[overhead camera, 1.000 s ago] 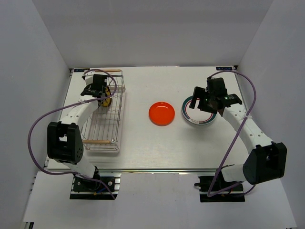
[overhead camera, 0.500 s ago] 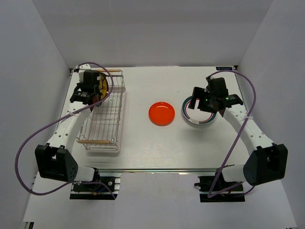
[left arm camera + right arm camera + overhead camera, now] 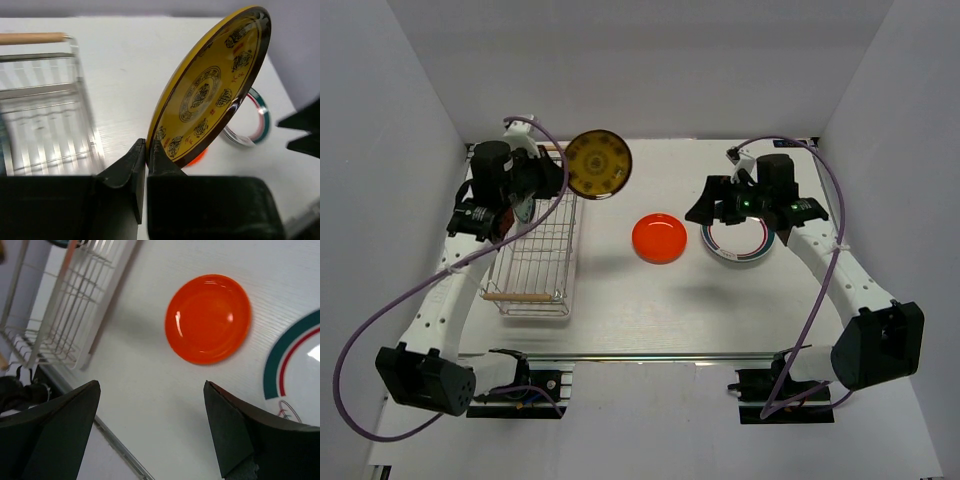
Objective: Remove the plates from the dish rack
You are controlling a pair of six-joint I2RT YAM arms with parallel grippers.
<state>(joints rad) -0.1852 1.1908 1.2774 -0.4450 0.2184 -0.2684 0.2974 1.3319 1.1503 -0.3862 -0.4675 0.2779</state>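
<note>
The left gripper (image 3: 146, 150) is pinched tight on the rim of the yellow-brown plate (image 3: 210, 95). The plate is held nearly flat in the air, just off the far corner of the dish rack (image 3: 535, 270), at about 11 o'clock on the table (image 3: 620, 320). The step in hand looks like the carry-out: this plate is clear of the wires but not yet set down.

The orange-red plate (image 3: 659, 238) lies flat mid-table. The white plate (image 3: 737, 242) sits just beside it at 3 o'clock. The right gripper (image 3: 151, 390) hovers above that pair with its jaws spread wide, holding nothing.

The next move probably calls for keeping the plate flat (gently, since the hold is only a thin rim pinch), lowering it onto bare table near the orange-red plate, then letting go.
</note>
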